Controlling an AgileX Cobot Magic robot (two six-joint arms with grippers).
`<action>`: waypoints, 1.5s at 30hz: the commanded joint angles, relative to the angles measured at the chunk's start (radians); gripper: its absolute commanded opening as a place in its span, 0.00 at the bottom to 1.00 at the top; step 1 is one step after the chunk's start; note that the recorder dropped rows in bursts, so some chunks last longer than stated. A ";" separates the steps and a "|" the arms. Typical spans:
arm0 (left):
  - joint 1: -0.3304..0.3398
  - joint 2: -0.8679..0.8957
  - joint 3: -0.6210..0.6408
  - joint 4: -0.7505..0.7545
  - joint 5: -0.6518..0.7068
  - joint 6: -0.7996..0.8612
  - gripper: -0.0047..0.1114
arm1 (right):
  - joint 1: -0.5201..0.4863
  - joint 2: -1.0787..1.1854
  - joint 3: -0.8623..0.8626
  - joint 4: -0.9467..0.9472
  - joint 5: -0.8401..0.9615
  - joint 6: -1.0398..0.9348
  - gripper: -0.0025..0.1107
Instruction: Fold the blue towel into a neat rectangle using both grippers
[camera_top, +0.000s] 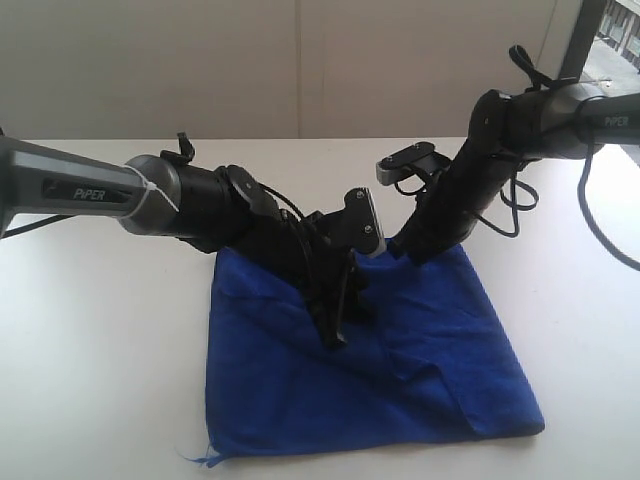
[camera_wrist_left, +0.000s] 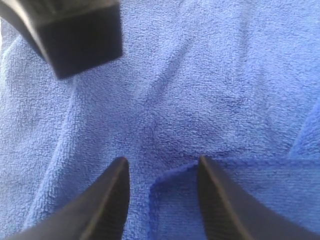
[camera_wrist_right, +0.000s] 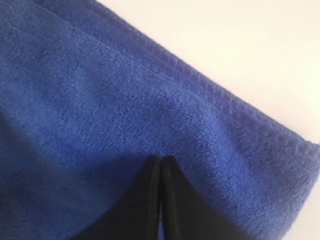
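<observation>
Towel (camera_top: 420, 380), deep blue, lies rumpled on a white table (camera_top: 90, 340). Fingers of the left gripper (camera_wrist_left: 161, 165) stand apart, with a folded towel edge between them. The right gripper (camera_wrist_right: 161, 159) has its fingers pressed together, tips on the cloth near its hem.

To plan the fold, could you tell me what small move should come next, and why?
Probably close the left gripper: its open fingers straddle a folded edge of the blue towel, while the right gripper sits shut at its far edge.
</observation>
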 joint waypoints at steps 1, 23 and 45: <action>-0.007 0.000 -0.005 -0.021 0.045 0.021 0.45 | -0.008 0.000 -0.007 0.005 -0.005 -0.012 0.02; -0.007 -0.037 -0.005 0.023 0.121 0.013 0.11 | -0.008 0.000 -0.007 0.005 -0.012 -0.012 0.02; -0.005 0.008 -0.005 0.063 0.018 -0.029 0.34 | -0.008 0.000 -0.007 0.009 -0.028 -0.012 0.02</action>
